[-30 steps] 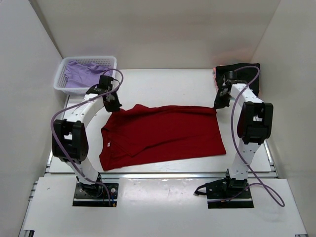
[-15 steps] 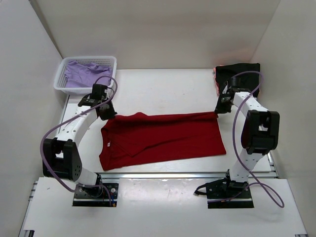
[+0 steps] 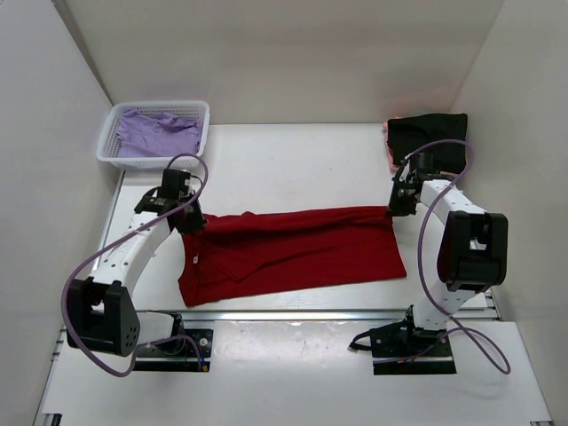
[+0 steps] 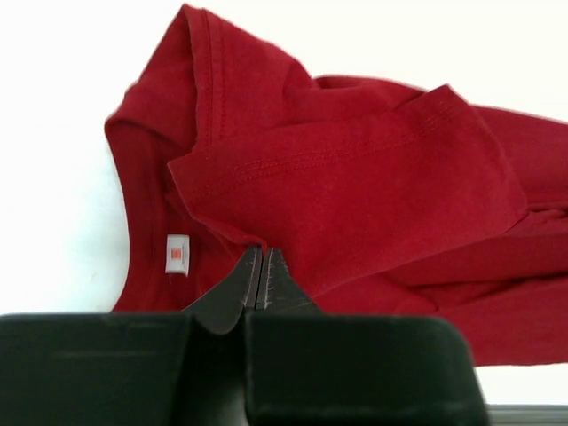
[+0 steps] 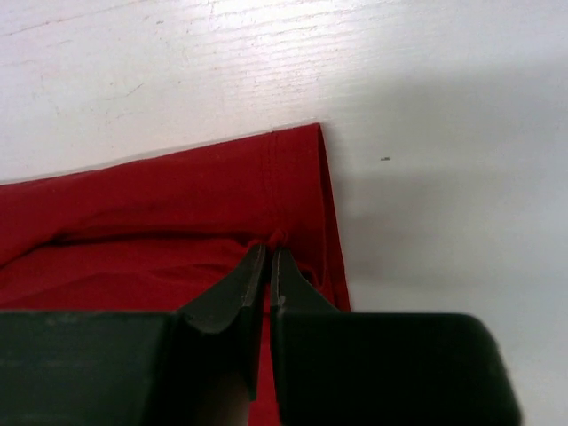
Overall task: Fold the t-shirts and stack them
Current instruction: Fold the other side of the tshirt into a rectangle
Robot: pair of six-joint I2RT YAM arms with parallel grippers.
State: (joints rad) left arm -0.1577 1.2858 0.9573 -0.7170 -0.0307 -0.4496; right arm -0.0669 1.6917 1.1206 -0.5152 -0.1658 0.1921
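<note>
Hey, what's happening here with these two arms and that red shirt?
Two robot arms are handling a deep red soft cloth t-shirt on the white table. The left pincer is clamped on its far edge at the sleeve end and the right pincer on the far hem corner, apparently mid-fold. A lavender shirt lies in the white plastic lattice basket far left. A folded black shirt sits far right.

**Several shirts: red one being folded, others set aside**

The deep red t-shirt [image 3: 293, 253] is held between both claws; its far edge is pinched by the left claw [image 3: 190, 223] at the sleeve end and the right claw [image 3: 393, 210] at the hem corner; sleeve folded over the body, collar label [image 4: 177, 254] showing just left of the left claw; lavender t-shirt [image 3: 155, 133] crumpled, well beyond the left claw; black t-shirt [image 3: 428, 135] folded, near and beyond the right claw.
</note>
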